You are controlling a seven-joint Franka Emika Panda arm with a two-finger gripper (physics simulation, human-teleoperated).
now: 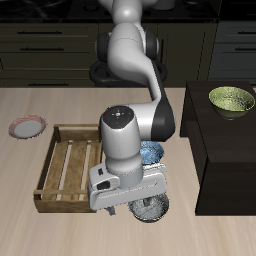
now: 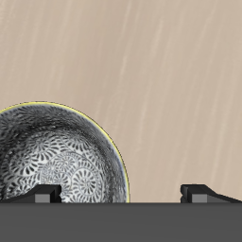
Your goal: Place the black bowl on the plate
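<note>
The black bowl, dark outside with a grey-white speckled inside, stands on the table near the front edge, partly hidden by my hand. In the wrist view the black bowl fills one side. My gripper hangs just above it and is open and empty. In the wrist view the gripper has its jaws wide apart, one fingertip over the bowl's inside and the other over bare table, so they straddle the rim. The plate, pink-red rimmed with a pale centre, lies far off near the table's side edge.
A blue patterned bowl sits just behind the black bowl, half hidden by my arm. A shallow wooden tray lies between the bowls and the plate. A yellow-green bowl stands on a black box on the other side.
</note>
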